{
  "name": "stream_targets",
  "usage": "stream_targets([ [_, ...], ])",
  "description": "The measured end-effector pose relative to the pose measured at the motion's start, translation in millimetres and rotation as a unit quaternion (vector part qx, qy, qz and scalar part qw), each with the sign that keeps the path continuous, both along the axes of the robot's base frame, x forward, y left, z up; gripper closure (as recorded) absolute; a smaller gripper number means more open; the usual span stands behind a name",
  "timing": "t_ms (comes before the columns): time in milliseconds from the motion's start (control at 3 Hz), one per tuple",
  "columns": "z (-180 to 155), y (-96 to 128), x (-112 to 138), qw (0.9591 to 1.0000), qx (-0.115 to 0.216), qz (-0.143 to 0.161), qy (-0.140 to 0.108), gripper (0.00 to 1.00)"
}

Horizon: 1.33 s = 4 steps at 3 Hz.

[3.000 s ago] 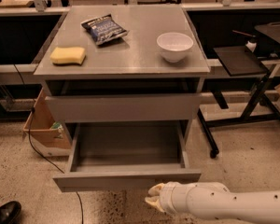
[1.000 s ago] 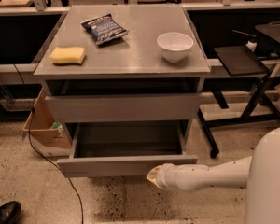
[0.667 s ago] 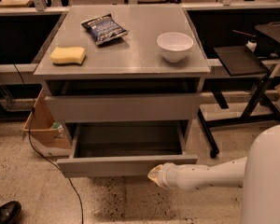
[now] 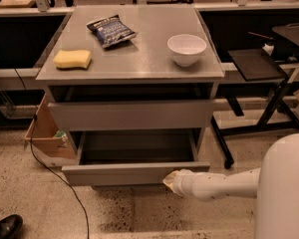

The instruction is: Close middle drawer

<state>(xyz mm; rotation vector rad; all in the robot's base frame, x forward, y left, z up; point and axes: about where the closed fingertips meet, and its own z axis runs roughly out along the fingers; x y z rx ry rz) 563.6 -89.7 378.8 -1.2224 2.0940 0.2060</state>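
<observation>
The drawer, low in the frame, has a smooth, matt grey front and a matt grey interior. The gripper, at the right end of the drawer front, looks dull and pale yellowish, on a smooth white arm that looks like plastic. The cabinet top has a soft sheen. On it, the bowl is glossy white, the sponge is porous yellow foam, and the bag is shiny and crinkled. The floor is speckled and stone-like. The box at left is brown cardboard.

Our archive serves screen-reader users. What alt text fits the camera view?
The robot's gripper is at the right end of the front panel of the partly open middle drawer in a grey cabinet. A yellow sponge, a blue snack bag and a white bowl sit on the cabinet's top.
</observation>
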Motion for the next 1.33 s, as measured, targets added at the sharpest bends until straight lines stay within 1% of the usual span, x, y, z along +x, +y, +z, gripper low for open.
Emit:
stream_targets([
  [333,4,-7,14,0.9999,0.001,0.006,-0.012,1.00],
  [667,6,-8,23,0.9998,0.001,0.013,-0.018,1.00],
  [1000,5,-2,35,0.9995,0.002,0.022,-0.022,1.00],
  [1333,5,6,59,0.9992,0.005,0.027,-0.031,1.00],
])
